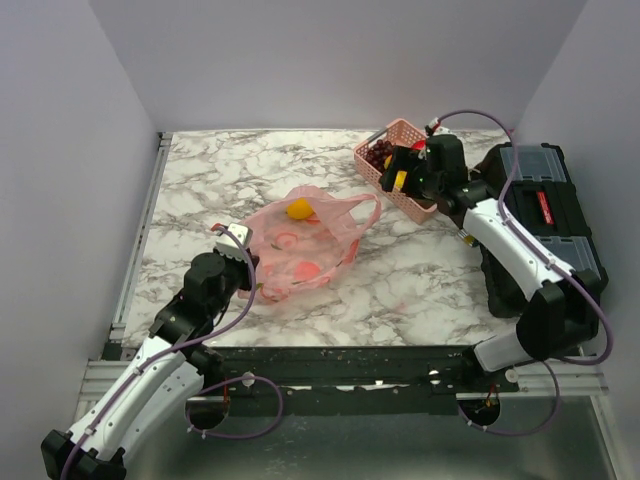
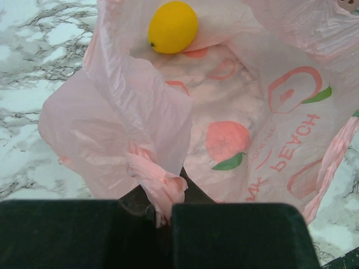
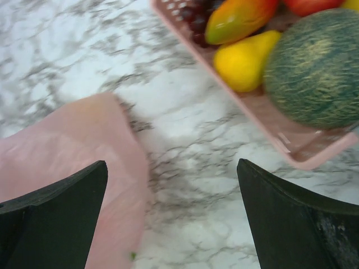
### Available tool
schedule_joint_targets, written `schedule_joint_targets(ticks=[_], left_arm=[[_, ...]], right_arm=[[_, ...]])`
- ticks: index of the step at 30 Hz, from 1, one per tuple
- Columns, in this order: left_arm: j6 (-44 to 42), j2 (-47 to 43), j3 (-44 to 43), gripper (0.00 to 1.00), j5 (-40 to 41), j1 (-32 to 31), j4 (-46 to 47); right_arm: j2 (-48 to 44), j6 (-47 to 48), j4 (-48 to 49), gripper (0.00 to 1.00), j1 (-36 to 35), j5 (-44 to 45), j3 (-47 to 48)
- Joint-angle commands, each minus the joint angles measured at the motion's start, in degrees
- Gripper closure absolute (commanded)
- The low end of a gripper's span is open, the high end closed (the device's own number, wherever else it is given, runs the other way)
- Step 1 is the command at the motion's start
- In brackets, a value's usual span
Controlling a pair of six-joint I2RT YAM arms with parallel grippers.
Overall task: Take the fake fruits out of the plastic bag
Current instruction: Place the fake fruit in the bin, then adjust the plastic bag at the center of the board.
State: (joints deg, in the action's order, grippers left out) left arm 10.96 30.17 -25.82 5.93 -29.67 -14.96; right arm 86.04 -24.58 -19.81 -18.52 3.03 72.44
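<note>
The left hand (image 2: 162,216) is pinching the bag (image 2: 140,117) at its near edge, while the spread right hand (image 3: 171,165) is hovering with the yellow fruit (image 1: 300,209) lying leftward, at the bag's mouth.

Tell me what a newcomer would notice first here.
The crinkly translucent pink plastic bag with peach prints lies in the middle of the white marble table. A glossy yellow round fruit shows at its far, open end, and its bunched edge is pinched in the shut left pincer. At the far right, a rigid pink lattice basket holds a dull green melon, with the right pincer open beside it over the table.
</note>
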Motion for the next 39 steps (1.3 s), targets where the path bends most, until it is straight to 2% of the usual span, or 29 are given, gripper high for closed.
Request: schedule_joint_targets(ticks=[1, 6, 13, 17, 21, 24, 34, 39], left_arm=[[-0.06, -0.43, -1.33, 1.00, -0.16, 0.23, 0.47], [0.21, -0.32, -1.24, 1.00, 1.05, 0.23, -0.06], [-0.24, 0.75, -1.18, 1.00, 2.06, 0.21, 0.56], [-0.58, 1.53, -1.48, 1.00, 2.31, 0.32, 0.09], [-0.77, 1.77, -1.55, 1.00, 2.16, 0.32, 0.47], [-0.51, 1.40, -1.58, 1.00, 1.72, 0.36, 0.16], [0.29, -1.03, -0.99, 1.00, 0.69, 0.36, 0.89], [0.22, -0.37, -1.31, 1.00, 0.55, 0.41, 0.63]], right_arm=[[-6.31, -2.13, 0.22, 0.00, -7.22, -3.60, 1.71], [-8.87, -2.50, -1.18, 0.00, -14.33, -4.37, 7.00], [-10.24, 0.88, 9.93, 0.00, -26.58, -11.67, 5.85], [-7.28, 3.68, 14.40, 0.00, -35.13, -6.21, 3.63], [-1.25, 4.43, 14.90, 0.00, -39.39, -3.35, 3.99], [2.60, 3.35, 15.50, 0.00, -40.85, 3.49, 3.07], [15.10, 3.99, 14.50, 0.34, -40.81, 9.81, 8.68], [19.51, 4.80, 14.20, 0.36, -40.72, 15.80, 9.69]])
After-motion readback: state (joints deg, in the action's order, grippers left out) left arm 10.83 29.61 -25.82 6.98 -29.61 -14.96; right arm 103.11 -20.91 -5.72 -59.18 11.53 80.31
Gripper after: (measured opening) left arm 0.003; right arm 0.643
